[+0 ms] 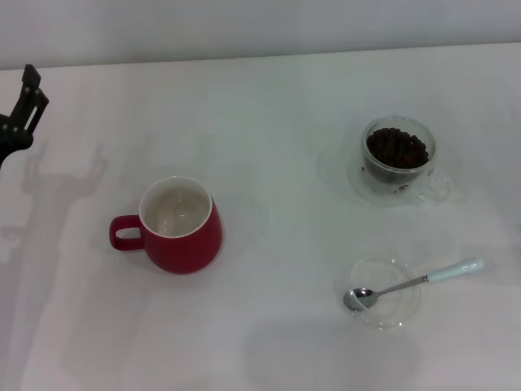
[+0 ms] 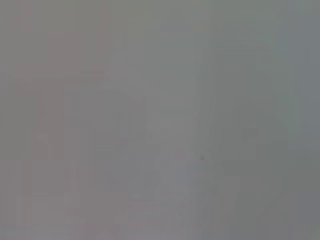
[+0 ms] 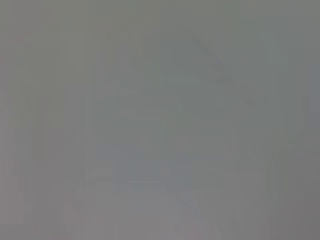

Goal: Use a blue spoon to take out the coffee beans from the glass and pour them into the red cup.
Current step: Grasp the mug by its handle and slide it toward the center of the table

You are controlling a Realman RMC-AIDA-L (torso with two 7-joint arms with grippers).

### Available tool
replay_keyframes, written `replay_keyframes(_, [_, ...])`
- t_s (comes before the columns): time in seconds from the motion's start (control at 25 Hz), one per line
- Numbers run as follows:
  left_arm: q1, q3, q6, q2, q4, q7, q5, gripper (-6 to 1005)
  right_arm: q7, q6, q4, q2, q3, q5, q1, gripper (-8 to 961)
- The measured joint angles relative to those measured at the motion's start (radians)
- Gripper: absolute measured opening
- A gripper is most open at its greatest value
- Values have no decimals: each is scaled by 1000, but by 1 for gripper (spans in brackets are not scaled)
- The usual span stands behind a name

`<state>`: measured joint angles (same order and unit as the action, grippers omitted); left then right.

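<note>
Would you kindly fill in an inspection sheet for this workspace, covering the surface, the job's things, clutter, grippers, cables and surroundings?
Surface: white table, arm shadows at its left.
Red cup: upright, empty, handle toward the robot's left.
Glass: upright on a clear saucer, holding the coffee beans.
Blue spoon: lying with its bowl in a second clear saucer, handle pointing right.
Clutter: nothing seen.
Left gripper: raised at the far left edge, away from everything; fingers unclear.
Right gripper: not in view.
Cables: nothing seen.
Surroundings: plain pale wall behind; both wrist views show only blank grey.
</note>
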<state>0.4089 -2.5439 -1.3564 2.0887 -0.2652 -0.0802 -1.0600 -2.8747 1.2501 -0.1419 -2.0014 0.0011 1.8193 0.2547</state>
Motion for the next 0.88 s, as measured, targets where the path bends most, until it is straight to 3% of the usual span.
replay_keyframes(0.24, [-9,-11,-2,1,1,-3,15,882,-23,15,4,-1,0,27,3,256])
replay_keyframes(0.64, [-31,-59,-3,-1,6,-10,40,879,-17,-25,16,-1,-7,38,15,744])
replay_keyframes(0.76, [-42,-70,-6,-3,6,-12,40,879,-18,-26,34,-2,-10,35,15,844])
replay_keyframes(0.88, [-62,-80,-10,-4,5,-12,40,880,-14,-28,48,-3,-10,36,15,842])
